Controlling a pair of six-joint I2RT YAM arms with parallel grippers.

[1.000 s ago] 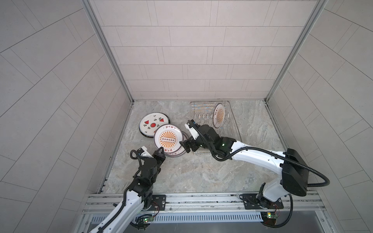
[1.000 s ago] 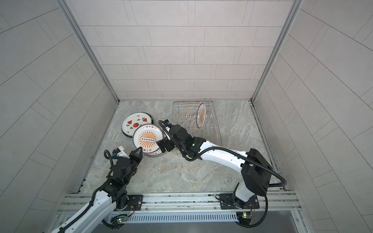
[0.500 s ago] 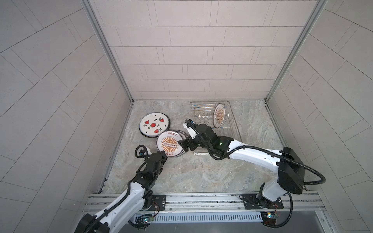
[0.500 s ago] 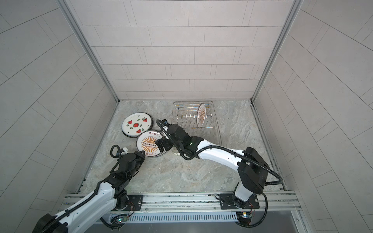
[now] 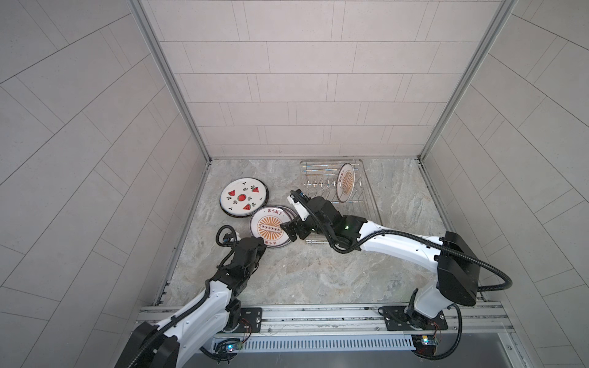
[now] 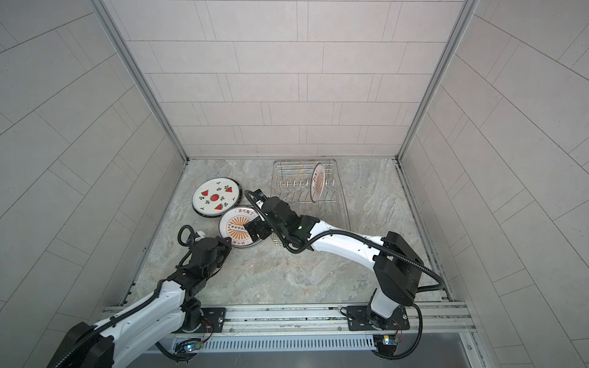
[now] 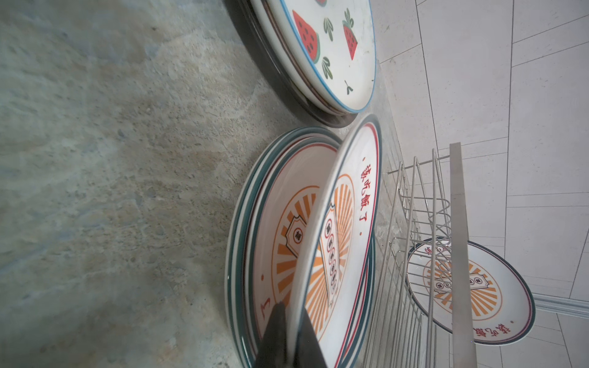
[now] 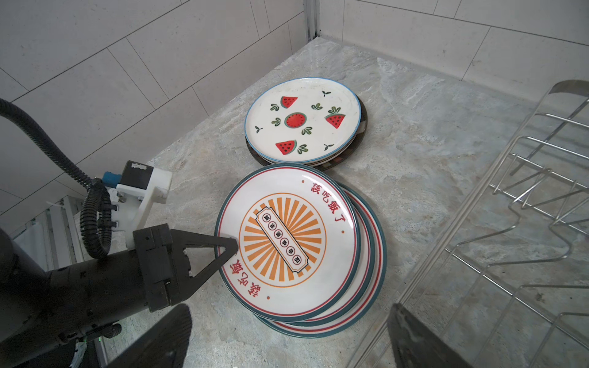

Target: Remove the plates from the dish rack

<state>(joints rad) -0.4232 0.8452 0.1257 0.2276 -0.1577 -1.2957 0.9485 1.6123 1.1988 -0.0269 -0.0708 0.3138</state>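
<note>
My left gripper (image 5: 261,247) (image 7: 291,313) is shut on the near rim of an orange-sunburst plate (image 5: 270,227) (image 8: 287,239) with red characters. That plate sits tilted over a stack of like plates (image 7: 280,197). My right gripper (image 5: 291,232) (image 6: 255,231) hangs open and empty just right of the stack, between it and the dish rack (image 5: 366,204) (image 6: 341,191). One sunburst plate (image 5: 345,183) (image 7: 497,293) stands upright among the rack's prongs. A watermelon-print plate (image 5: 243,197) (image 8: 302,121) tops a second stack at the back left.
Tiled walls close in the marble table on three sides. The watermelon stack lies close to the left wall. The rack's near corner (image 8: 510,223) is right beside my right gripper. The arms' base rail (image 5: 318,312) runs along the front edge.
The left gripper, shut on the sunburst plate throughout, has brought it down onto the stack. The right gripper stayed open and shifted slightly left beside it.
</note>
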